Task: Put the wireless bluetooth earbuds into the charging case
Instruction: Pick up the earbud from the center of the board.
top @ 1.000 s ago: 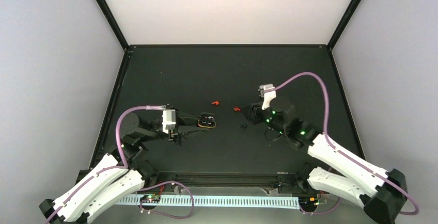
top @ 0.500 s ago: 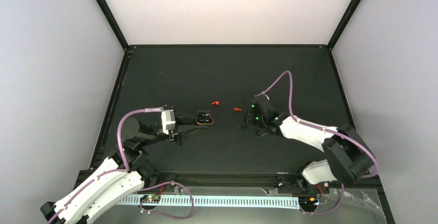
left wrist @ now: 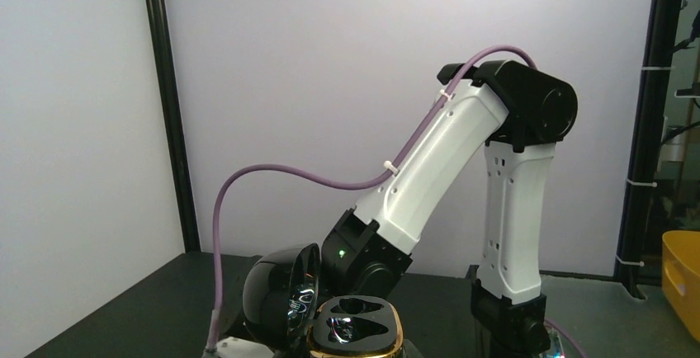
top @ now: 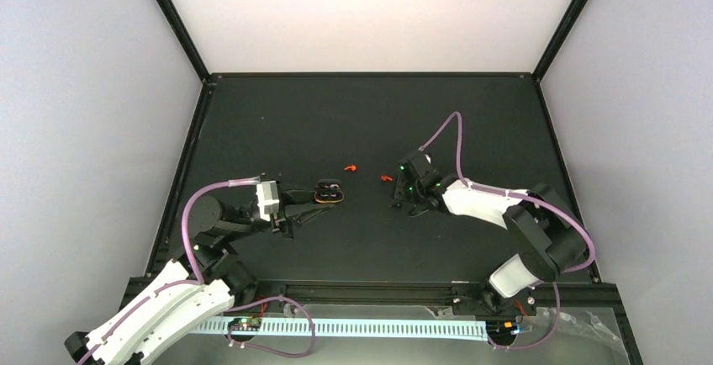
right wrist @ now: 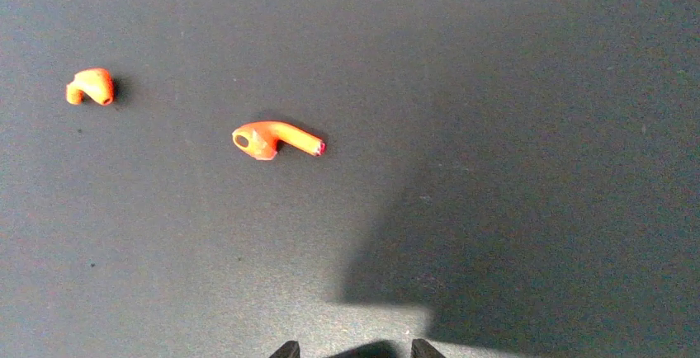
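Observation:
The charging case (top: 330,192) is open, with a glossy black lid (left wrist: 279,296) and an orange-rimmed base (left wrist: 357,332) that has two empty dark wells. My left gripper (top: 319,201) is shut on it at the left centre of the mat. Two red-orange earbuds lie on the mat, one (top: 351,166) to the case's far right and one (top: 386,177) further right. The right wrist view shows both, the stemmed one (right wrist: 276,139) and the other (right wrist: 91,86). My right gripper (right wrist: 352,348) is open and empty, pointing down just right of the nearer earbud (top: 409,195).
A small black lump (top: 395,205) lies on the mat near my right gripper. The black mat (top: 336,121) has raised black edges and white walls around it. The right arm (left wrist: 462,168) fills the left wrist view behind the case.
My right arm has folded in, and its gripper moved left toward the earbuds and turned down. My left gripper drifted slightly left and further away with the case.

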Available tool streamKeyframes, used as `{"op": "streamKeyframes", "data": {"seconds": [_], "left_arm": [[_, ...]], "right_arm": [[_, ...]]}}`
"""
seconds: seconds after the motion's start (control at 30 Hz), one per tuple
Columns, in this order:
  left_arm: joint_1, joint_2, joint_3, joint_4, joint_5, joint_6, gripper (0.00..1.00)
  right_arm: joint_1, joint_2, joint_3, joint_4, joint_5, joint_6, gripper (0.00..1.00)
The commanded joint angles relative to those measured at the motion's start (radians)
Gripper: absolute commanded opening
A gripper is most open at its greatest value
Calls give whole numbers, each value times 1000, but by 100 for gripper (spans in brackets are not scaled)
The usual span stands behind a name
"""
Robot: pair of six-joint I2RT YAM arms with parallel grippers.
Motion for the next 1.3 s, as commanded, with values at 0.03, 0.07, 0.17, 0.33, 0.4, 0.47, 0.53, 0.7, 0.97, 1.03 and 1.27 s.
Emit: {"op": "streamKeyframes", "data": {"seconds": [0.03,0.07,0.17,0.33,0.4,0.47,0.53,0.7,0.97,1.03,1.27], "left_arm": [[-11,-17,5,16,-18,8,2],[-11,-17,3,16,-17,8,2],[-13,-18,2,17,-17,8,2],[-13,-18,3,17,-16,10,1],[-15,-17,2,18,-16,10,2],[-15,-18,1,18,-15,11,1],[-14,-18,1,18,-14,12,2],[-16,-17,0,18,-14,13,2],[-20,-16,0,14,-19,18,2],[-21,-15,0,16,-19,16,2],[-26,-23,0,12,-23,20,2]], "right_arm": [[5,16,20,-41,9,-17,34],[7,20,19,-42,7,-19,34],[12,34,19,-36,-9,-29,34],[32,69,52,-35,-28,-57,30],[43,81,71,-40,-33,-76,28],[51,93,92,-50,-35,-96,26],[57,106,111,-61,-40,-117,24],[75,136,162,-98,-44,-185,21],[84,54,187,-175,54,-199,31],[84,53,191,-211,72,-186,33],[83,89,136,-190,24,-94,39]]}}
